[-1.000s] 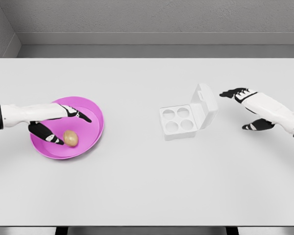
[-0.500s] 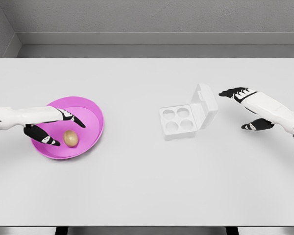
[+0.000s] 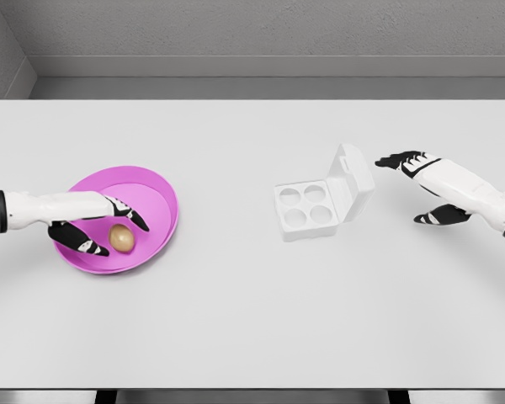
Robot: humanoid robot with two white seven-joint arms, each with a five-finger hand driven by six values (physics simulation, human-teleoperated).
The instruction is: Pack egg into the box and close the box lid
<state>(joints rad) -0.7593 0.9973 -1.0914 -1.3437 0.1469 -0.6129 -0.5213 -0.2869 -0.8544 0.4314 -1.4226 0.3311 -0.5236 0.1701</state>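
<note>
So far nothing was packed; the egg (image 3: 122, 238) lay in the pink bowl (image 3: 156, 195); the left hand (image 3: 97, 225) cupped it loosely, not gripping; the egg box (image 3: 307, 210) stood open; the right hand (image 3: 421, 181) waited nearby, fingers spread.

Both forearms run off-frame — left robot hand (image 3: 97, 225) partly hides the pink bowl.

Arms: two, with smooth white shells that tapered toward the wrists.
Arm ends at the frame edges: each showed a grey ribbed band.
Left hand (image 3: 88, 229): white back, black fingers with small white patches on their segments.
Right hand (image 3: 421, 181): white back, black fingers and thumb, white marks between the joints.
Finish: matte, rendered plastic look.
</note>
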